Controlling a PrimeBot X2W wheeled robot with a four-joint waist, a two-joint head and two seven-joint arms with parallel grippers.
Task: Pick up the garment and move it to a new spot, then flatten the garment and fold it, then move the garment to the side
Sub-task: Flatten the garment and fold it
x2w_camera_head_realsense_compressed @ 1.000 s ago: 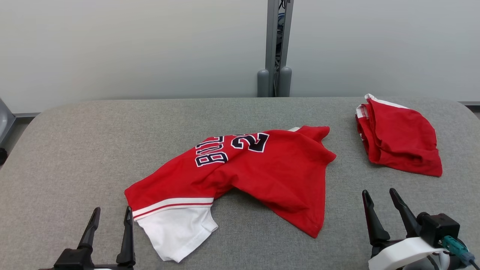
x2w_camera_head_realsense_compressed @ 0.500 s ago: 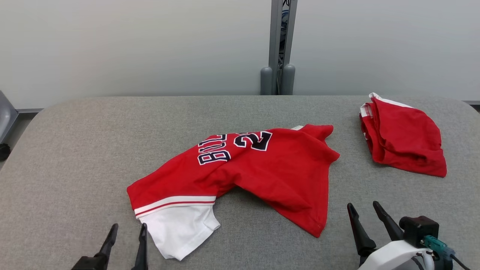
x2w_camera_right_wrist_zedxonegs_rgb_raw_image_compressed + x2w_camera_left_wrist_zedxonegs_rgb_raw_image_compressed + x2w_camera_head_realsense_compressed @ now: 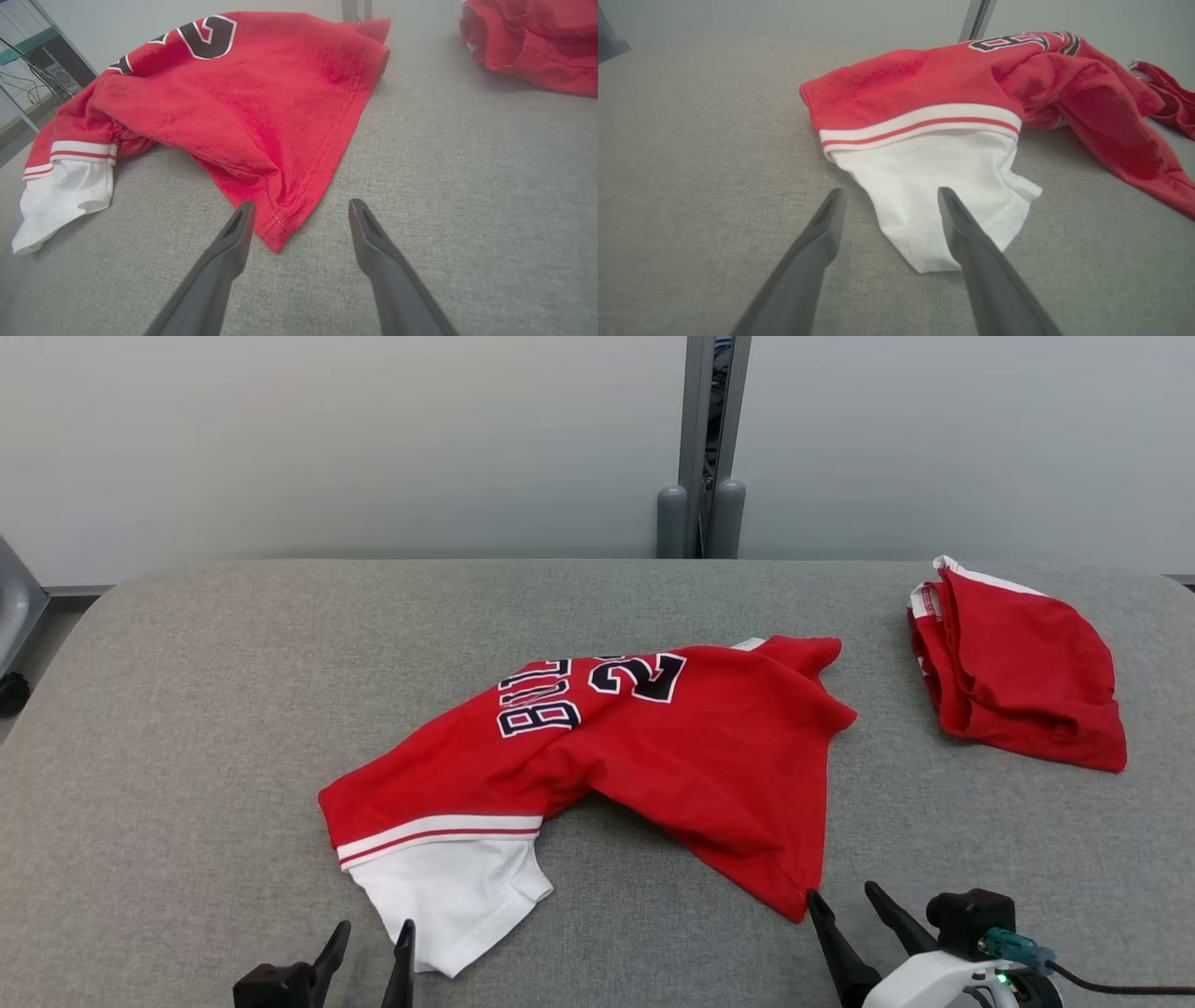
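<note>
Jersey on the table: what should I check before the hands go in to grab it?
1. The left hand is open: ok.
2. The right hand is open: ok.
3. The white sleeve of the jersey lies just ahead of the left hand: ok.
4. The hem corner lies ahead of the right hand, nearer one finger than the other: ok.
5. The second red garment lies apart from the jersey on the table: ok.
6. Either hand touching cloth already: no.
</note>
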